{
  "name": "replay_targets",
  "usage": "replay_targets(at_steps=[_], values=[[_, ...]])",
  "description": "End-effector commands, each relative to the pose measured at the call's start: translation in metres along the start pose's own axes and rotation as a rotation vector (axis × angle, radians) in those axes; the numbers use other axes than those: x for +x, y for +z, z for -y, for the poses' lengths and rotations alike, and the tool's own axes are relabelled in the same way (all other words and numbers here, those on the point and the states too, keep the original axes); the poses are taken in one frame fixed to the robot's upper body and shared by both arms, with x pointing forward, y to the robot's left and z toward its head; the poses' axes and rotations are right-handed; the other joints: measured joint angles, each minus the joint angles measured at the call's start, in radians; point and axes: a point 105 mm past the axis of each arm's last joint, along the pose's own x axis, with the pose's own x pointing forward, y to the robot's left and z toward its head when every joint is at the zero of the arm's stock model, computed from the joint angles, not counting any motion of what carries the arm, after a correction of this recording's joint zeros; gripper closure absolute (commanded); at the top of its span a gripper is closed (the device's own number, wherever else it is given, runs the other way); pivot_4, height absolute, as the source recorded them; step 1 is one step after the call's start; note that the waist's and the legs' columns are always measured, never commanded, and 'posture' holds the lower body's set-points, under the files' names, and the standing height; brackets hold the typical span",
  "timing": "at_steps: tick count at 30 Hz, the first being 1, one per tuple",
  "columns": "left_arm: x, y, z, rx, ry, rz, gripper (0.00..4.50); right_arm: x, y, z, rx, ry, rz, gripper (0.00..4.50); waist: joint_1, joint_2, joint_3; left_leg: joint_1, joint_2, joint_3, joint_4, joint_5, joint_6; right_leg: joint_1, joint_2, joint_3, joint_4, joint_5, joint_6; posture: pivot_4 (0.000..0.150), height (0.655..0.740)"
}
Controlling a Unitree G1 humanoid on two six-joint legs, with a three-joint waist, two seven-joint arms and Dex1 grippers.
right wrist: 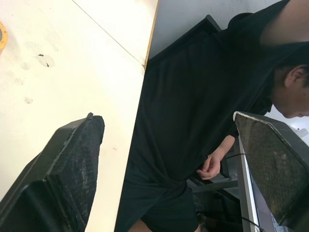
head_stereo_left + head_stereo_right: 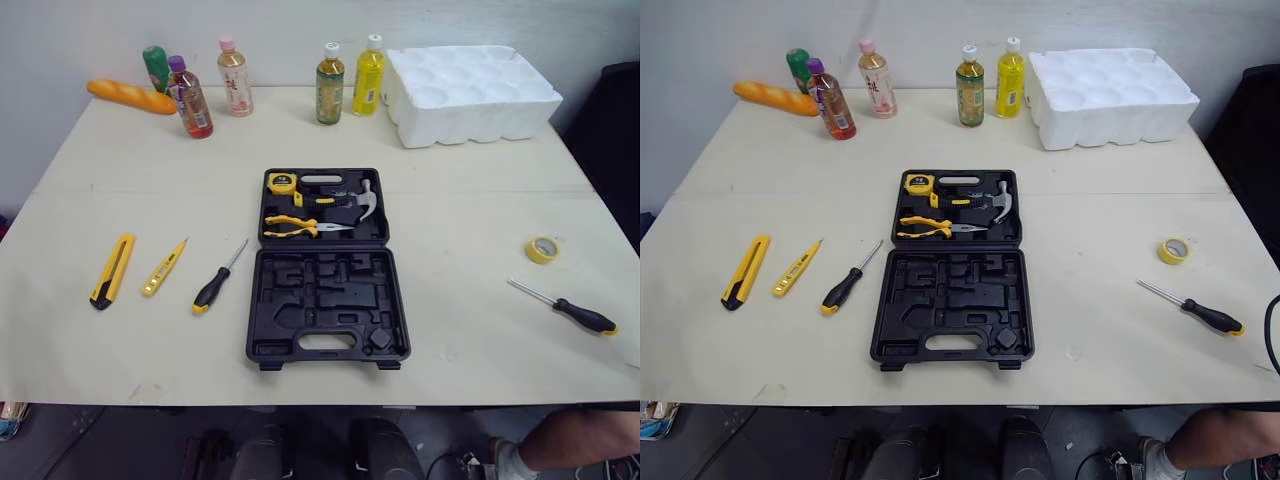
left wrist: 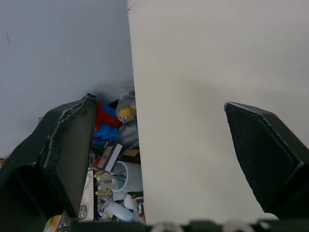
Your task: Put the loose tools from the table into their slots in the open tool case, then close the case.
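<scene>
Tool case (image 2: 300, 292) lies open on the table (image 2: 470, 215), hammer (image 2: 358, 201) inside.

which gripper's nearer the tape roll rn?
Right. The right gripper, open, hangs at the table's right edge, the side where the tape roll lies. The left gripper, open, hangs at the table's left edge, across the case from it.

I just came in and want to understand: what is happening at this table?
Nothing is being handled yet. On the table the case lies open with a hammer, pliers and tape measure in their slots. A knife, tester and screwdriver lie loose to its left; a tape roll and second screwdriver to its right. The left gripper and right gripper are open and empty, near the table edges.
</scene>
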Motion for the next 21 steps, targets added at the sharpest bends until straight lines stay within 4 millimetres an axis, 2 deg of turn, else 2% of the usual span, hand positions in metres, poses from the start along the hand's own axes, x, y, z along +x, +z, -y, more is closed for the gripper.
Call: replay_targets(at_steps=[1, 4, 12, 21], values=[[-0.003, 0.013, -0.013, 0.007, 0.067, 0.062, 0.02, 0.001, 0.004, 0.006, 0.003, -0.037, 0.024, 0.00, -0.001, 0.000, 0.000, 0.000, 0.000, 0.000, 0.000, 0.000, 0.000, 0.000, 0.000, 0.000, 0.000, 0.000, 0.000, 0.150, 0.7400], [-0.004, 0.019, -0.016, -0.001, 0.096, 0.099, 0.02, 0.005, 0.006, 0.003, 0.002, -0.032, 0.033, 0.00, -0.002, 0.000, 0.000, 0.000, 0.000, 0.000, 0.000, 0.000, 0.000, 0.000, 0.000, 0.000, 0.000, 0.000, 0.000, 0.150, 0.7400], [-0.005, 0.013, -0.010, -0.029, 0.075, 0.088, 0.02, 0.006, 0.006, 0.001, 0.001, -0.025, 0.048, 0.00, 0.000, 0.000, 0.000, 0.000, 0.000, 0.000, 0.001, 0.000, 0.000, 0.000, 0.000, 0.000, 0.000, 0.000, 0.000, 0.150, 0.7400], [0.004, 0.028, 0.007, -0.039, 0.012, 0.148, 0.02, 0.011, 0.023, -0.023, 0.058, 0.100, 0.145, 0.00, 0.000, -0.002, -0.001, 0.000, 0.000, 0.000, 0.001, 0.000, 0.000, 0.000, 0.000, 0.001, 0.001, 0.000, 0.000, 0.150, 0.7400]])
